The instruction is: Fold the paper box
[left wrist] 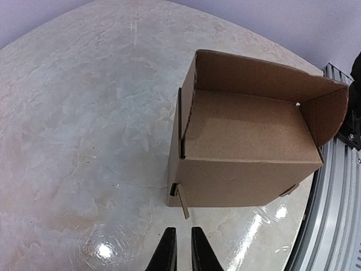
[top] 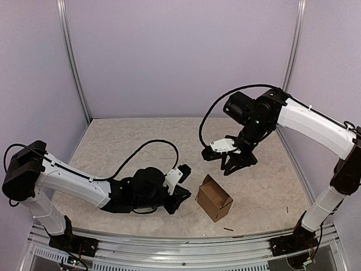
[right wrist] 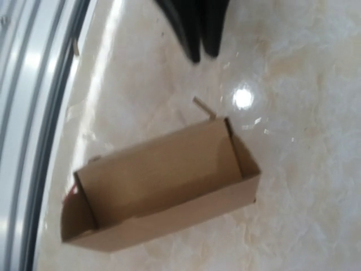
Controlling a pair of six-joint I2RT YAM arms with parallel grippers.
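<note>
The plain brown cardboard paper box [top: 214,197] stands erected but open-topped, the left gripper [left wrist: 182,231] at its nine o'clock and the right gripper [right wrist: 203,52] at one o'clock, both pinched nearly closed on nothing; tucking the flaps likely comes next.

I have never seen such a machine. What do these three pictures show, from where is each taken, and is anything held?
These are two robot arms bolted to a table: the left arm and the right arm. The wide picture looks down from above and behind them. The other two come from wrist cameras, showing the left gripper and right gripper as dark finger pairs. A brown paper box, open on top, stands on the table between them. Both grippers are nearly closed and hold nothing.
</note>
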